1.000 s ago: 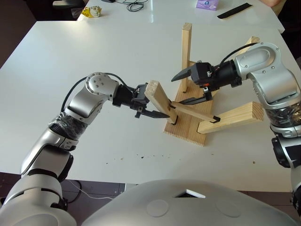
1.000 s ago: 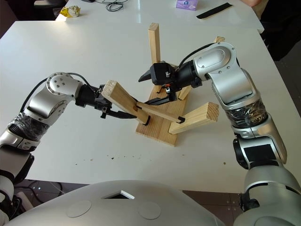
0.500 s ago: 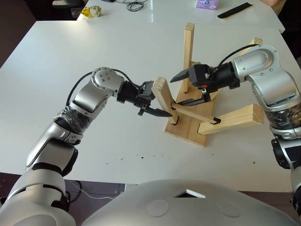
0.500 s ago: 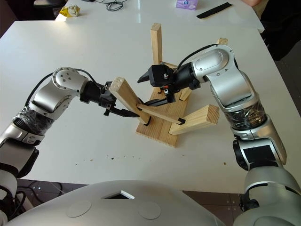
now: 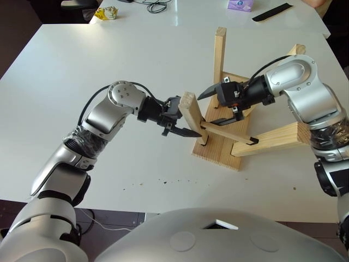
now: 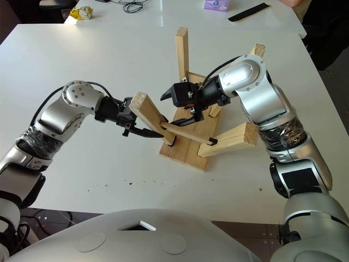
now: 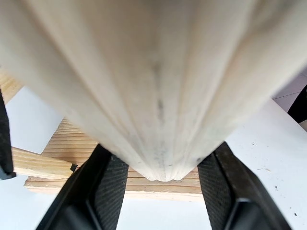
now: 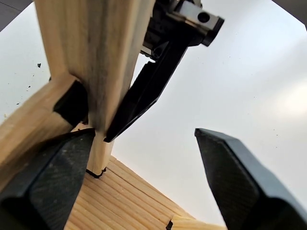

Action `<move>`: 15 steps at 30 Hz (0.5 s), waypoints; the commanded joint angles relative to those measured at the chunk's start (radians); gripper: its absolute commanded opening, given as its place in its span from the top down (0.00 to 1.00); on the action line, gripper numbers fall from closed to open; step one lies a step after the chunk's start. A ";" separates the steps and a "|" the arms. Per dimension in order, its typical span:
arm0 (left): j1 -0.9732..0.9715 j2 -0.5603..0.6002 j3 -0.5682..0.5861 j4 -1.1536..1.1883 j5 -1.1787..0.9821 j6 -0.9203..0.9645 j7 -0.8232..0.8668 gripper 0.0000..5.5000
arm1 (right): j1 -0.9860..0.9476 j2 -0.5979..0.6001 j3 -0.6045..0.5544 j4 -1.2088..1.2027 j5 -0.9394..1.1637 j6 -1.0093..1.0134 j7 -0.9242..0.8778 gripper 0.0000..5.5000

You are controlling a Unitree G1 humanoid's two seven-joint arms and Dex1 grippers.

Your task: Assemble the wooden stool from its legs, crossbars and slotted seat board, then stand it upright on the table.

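Note:
The slotted seat board (image 5: pixel 217 154) lies flat on the white table. One leg (image 5: pixel 220 50) stands upright at its far side, and another leg (image 5: pixel 275 139) leans out to the right. My left gripper (image 5: pixel 180 124) is shut on a third leg (image 5: pixel 191 113), which stands tilted at the board's left end with a crossbar (image 5: pixel 228 132) running from it to the right leg. In the left wrist view this leg (image 7: pixel 158 72) sits between the fingers (image 7: pixel 103 184). My right gripper (image 5: pixel 217 105) is open just right of that leg, above the crossbar, its fingers (image 8: pixel 240 177) spread wide.
A fourth wooden piece (image 5: pixel 295 50) pokes out behind my right arm. The table beyond holds a yellow wrapper (image 5: pixel 106 13), cables (image 5: pixel 155 5), a purple packet (image 5: pixel 240 5) and a black strip (image 5: pixel 271 12). Bare tabletop (image 5: pixel 98 60) stretches to the left.
My left gripper has swung its leg to the right and more upright at the board's end. My right gripper has stayed in about the same place, still open.

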 commanded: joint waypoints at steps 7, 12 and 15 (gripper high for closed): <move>0.157 0.045 -0.123 -0.001 0.230 0.067 0.069 0.62 | -0.152 -0.005 -0.174 0.161 -0.132 -0.090 -0.296 0.30; 0.224 0.067 -0.110 -0.051 0.215 0.091 0.132 0.62 | -0.101 0.006 -0.405 -0.088 -0.002 0.099 -0.439 0.30; 0.239 0.077 -0.106 -0.062 0.221 0.100 0.162 0.62 | -0.058 0.022 -0.554 -0.287 0.115 0.263 -0.516 0.30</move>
